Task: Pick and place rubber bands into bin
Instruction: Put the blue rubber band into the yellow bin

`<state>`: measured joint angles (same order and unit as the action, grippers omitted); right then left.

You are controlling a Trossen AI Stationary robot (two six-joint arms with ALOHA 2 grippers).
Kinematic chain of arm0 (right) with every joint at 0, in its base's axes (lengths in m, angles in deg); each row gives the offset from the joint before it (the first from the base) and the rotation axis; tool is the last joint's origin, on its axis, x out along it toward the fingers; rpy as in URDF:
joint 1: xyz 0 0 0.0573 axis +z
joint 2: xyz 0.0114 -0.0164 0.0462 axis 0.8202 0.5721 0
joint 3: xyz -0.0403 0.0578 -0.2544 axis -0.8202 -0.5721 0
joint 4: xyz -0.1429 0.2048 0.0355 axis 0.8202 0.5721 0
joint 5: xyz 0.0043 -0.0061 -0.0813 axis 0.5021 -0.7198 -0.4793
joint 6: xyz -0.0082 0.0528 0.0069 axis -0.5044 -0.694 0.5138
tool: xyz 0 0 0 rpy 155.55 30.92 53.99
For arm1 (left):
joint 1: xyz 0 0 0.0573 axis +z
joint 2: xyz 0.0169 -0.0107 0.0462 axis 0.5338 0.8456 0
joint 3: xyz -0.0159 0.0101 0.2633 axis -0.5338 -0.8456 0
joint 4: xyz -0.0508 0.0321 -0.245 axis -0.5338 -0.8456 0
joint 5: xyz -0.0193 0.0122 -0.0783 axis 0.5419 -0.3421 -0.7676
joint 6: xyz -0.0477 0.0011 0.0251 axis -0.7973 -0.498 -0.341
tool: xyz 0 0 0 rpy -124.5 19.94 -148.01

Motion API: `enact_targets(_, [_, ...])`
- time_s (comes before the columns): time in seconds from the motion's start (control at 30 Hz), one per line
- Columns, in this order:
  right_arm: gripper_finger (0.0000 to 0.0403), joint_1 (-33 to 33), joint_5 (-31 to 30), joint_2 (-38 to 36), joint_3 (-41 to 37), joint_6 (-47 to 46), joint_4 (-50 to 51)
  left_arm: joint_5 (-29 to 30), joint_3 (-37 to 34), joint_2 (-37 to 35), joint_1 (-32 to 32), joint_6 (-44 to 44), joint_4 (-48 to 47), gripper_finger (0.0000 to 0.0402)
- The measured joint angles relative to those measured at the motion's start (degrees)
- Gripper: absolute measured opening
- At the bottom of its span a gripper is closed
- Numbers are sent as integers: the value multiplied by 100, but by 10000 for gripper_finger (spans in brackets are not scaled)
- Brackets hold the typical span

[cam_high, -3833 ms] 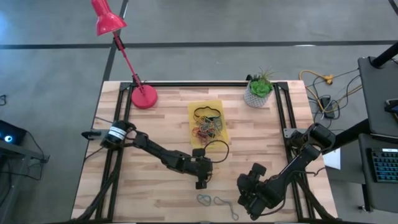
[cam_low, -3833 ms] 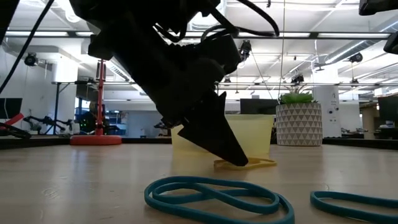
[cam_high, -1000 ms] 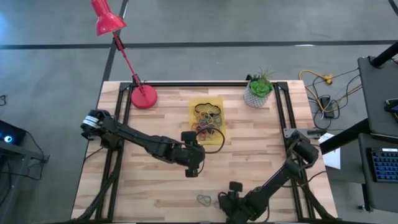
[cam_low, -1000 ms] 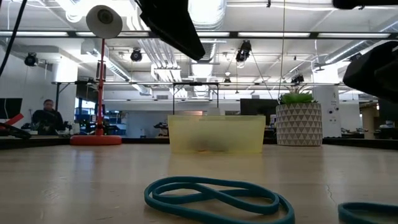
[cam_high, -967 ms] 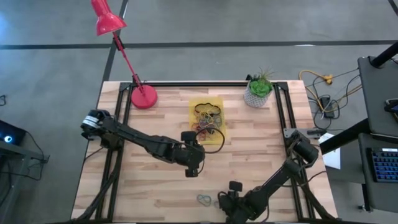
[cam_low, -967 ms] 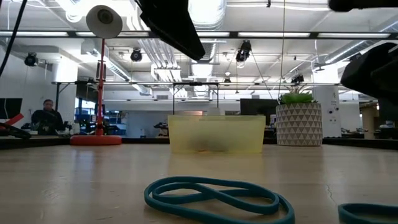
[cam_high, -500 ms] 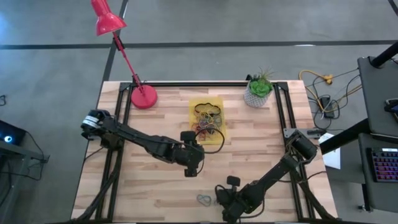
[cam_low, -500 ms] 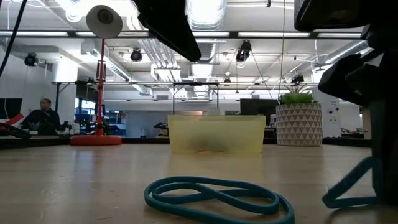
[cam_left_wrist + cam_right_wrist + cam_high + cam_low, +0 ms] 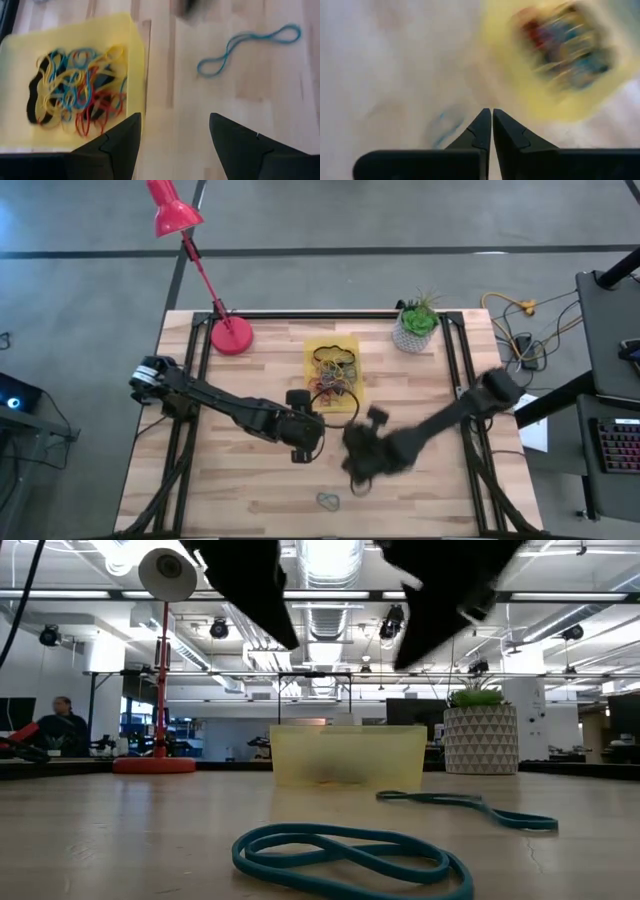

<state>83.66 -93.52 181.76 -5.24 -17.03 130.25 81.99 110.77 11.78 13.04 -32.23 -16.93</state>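
Yellow bin (image 9: 331,367) sitting mid-counter, rubber bands (image 9: 75,87) piled inside. Right gripper (image 9: 487,130) pinched shut, hold on blue band (image 9: 247,48) unclear. Left gripper (image 9: 172,137) gaping, empty. Advising: carry fully over rim before releasing.

Grey floor (image 9: 90,270), red lamp (image 9: 172,210), ceiling lights (image 9: 330,560) on.

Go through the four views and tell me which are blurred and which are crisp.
Right wrist view: heavily smeared, the bin and the table only streaks, though the shut right pincer is sharp. High view: the right arm is motion-blurred. Left wrist view: mildly soft, with a dark smear at one edge. Low view: the near teal rubber band is crisp, and ceiling lights glare.
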Motion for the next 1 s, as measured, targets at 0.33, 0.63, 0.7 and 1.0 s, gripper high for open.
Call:
enact_targets(0.33, [8, -1912, 428, -1300, -86, 1347, -256, 21, -7, -50, -88, -590, -725, 219])
enact_targets(0.63, [25, -1280, 2126, -1099, -321, 1649, -500, 24, -64, -50, -153, -892, -800, 219])
enact_targets(0.7, [43, -904, 2182, -1040, -372, 1399, -501, 26, -147, -50, -159, -984, -782, 219])
enact_targets(1.0, [170, -94, 2174, -239, -405, 1090, -877, 28, -560, -50, -157, -1032, -677, 219])
